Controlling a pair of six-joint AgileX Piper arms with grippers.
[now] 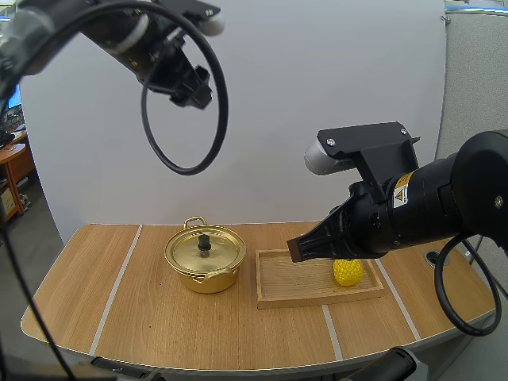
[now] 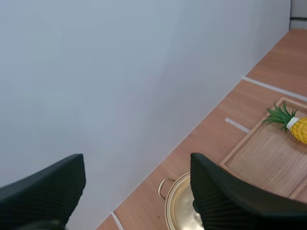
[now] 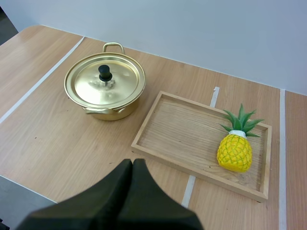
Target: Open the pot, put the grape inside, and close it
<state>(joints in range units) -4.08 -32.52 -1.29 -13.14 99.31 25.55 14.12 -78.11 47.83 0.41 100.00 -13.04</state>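
A: Claws?
B: L claw (image 2: 136, 191) wide open, empty, high over counter (image 3: 57, 139). R claw (image 3: 132, 165) closed, holds nothing, above tray (image 3: 182, 129).
A: Fruit?
B: Bumpy yellow pineapple (image 3: 235, 152) lying in flat wooden tray. Shiny round gold pot (image 3: 112, 108) beside it, lid (image 3: 86, 88) on.

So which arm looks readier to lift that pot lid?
Left, probably: the left arm's fingers stand open, high over the lidded pot. The right arm's fingers are shut, by the tray.

A wooden tray (image 1: 295, 302) sits flat on the table (image 1: 119, 305).
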